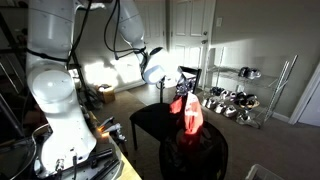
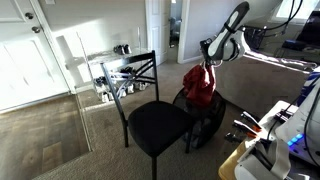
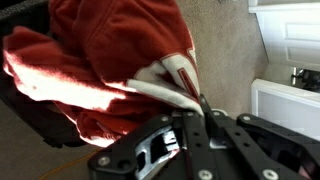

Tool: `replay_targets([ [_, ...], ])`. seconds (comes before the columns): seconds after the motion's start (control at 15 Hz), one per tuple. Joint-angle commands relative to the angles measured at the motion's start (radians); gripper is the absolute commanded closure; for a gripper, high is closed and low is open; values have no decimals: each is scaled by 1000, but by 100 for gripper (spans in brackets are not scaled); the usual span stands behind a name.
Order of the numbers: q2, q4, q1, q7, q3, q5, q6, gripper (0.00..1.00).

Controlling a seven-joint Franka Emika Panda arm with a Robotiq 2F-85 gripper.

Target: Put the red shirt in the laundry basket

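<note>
In the wrist view the gripper (image 3: 197, 100) fills the lower edge of the picture, its jaws closed tight on a white-trimmed fold of the red shirt (image 3: 110, 50), with no gap visible between them. The rest of the cloth bunches up and spreads away to the left, brightly lit along one side. Past it lie the carpet (image 3: 225, 50) and white woodwork at the right edge. In both exterior views the shirt (image 1: 188, 112) (image 2: 198, 85) hangs in a narrow bundle from the gripper (image 1: 183, 88) (image 2: 208, 62), directly above the dark laundry basket (image 1: 200, 158) (image 2: 212, 120) that stands on the floor. Its lower end reaches down to the basket's mouth, but whether it touches the rim or lies inside cannot be told. The white arm (image 1: 60, 95) (image 2: 236, 20) arches from its base over to this spot. Just beside the basket stands a black chair (image 1: 150, 120) (image 2: 160, 122), its seat bare. Farther off, against the wall, a wire rack (image 1: 240, 100) (image 2: 112, 75) holds what look like shoes, and a white door (image 1: 190, 35) stands behind it all, with sunlight falling across the wall nearby.
</note>
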Motion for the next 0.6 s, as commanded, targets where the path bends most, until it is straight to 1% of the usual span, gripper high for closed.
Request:
replay_targets([
  [0.0, 36, 42, -88, -42, 63, 33, 8, 99],
  [0.07, 50, 42, -88, 36, 40, -53, 9, 69],
  [0.13, 60, 49, -98, 33, 42, -61, 9, 68],
  [0.4, 102, 86, -154, 37, 78, -124, 8, 44],
  [0.47, 107, 93, -194, 41, 118, -163, 8, 37],
  [0.53, 102, 90, -266, 48, 193, -231, 8, 31],
])
